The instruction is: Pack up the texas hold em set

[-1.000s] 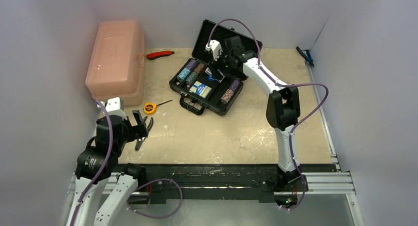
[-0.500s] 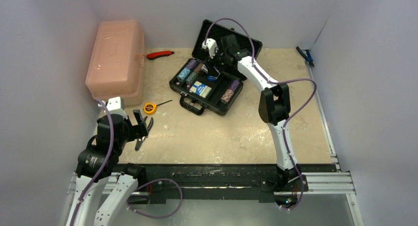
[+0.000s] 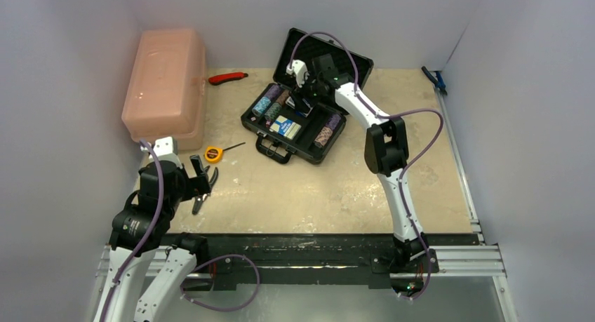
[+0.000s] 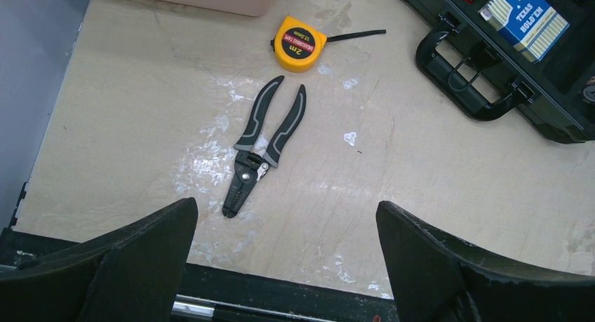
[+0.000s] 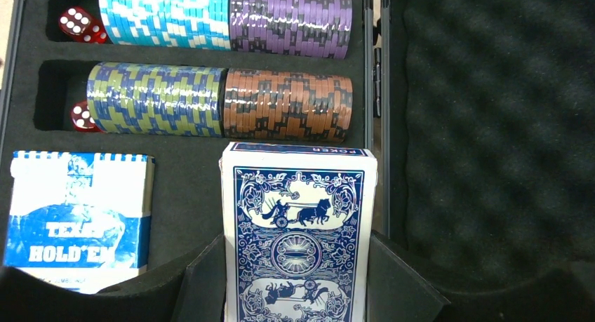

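Right claw [image 5: 302,280] clamped on a blue-backed deck [image 5: 298,217], deck over the foam of the open case [image 5: 189,189], chip rows [image 5: 217,101] just beyond it in their slots, left claw [image 4: 286,206] spread apart above pliers [image 4: 263,157] and tape measure [image 4: 299,43] on the table [image 4: 421,182]

The right wrist view shows four multicoloured poker chip stacks [image 5: 288,104], three red dice [image 5: 76,22] and two blue-white card decks [image 5: 298,238] in one black foam-lined hard case [image 5: 491,125].
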Available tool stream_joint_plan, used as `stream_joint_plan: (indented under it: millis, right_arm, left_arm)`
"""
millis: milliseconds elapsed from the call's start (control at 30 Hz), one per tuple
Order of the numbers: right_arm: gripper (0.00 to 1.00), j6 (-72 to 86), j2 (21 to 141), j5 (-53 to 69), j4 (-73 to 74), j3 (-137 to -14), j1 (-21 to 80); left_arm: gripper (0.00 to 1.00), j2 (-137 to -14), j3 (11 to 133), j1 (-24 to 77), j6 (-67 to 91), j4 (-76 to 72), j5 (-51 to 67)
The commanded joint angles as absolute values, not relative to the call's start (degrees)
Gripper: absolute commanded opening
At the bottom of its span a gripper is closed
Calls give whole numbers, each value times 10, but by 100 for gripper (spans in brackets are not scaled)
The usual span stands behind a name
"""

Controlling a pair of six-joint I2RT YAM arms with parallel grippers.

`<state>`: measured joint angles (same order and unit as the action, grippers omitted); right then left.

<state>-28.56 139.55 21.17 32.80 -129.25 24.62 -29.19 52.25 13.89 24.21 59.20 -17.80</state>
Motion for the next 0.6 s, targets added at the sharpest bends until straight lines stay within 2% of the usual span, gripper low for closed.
stream_joint_plan:
  millis: [0,567]
  right_arm:
    - [0,-287,1393,230,307,-1315,243]
    - [0,-294,1387,221,345,-1269,243]
  left_arm:
    - [100,-298,523,134,229,572,-182]
    - [100,-300,524,133,229,573,-178]
